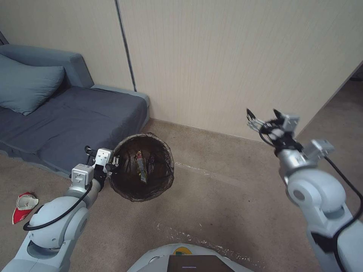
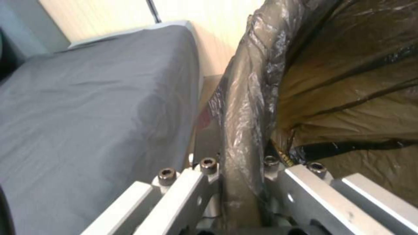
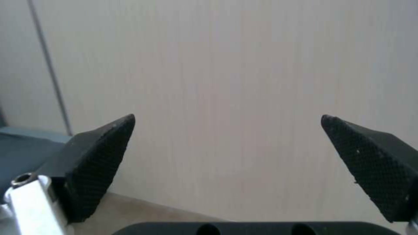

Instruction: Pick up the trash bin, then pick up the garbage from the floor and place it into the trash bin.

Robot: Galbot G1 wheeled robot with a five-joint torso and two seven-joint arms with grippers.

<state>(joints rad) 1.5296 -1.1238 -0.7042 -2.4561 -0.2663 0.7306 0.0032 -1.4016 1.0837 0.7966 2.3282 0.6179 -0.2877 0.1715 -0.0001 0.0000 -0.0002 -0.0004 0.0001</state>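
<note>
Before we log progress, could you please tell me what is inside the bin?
Inside the bin, one colourful wrapper stands against the dark bag liner. Shadow hides the bottom, so other litter cannot be ruled out.

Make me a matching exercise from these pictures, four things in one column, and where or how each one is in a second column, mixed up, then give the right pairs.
Things
1. left pincer
2. right pincer
3. trash bin
4. red-and-white wrapper

Places or states
A. lying on the floor beside the left arm
B. open, raised in front of the wall
C. held up at its rim, with a snack wrapper inside
D. shut on the bag-lined rim

Pairs: 1-D, 2-B, 3-C, 4-A
</note>
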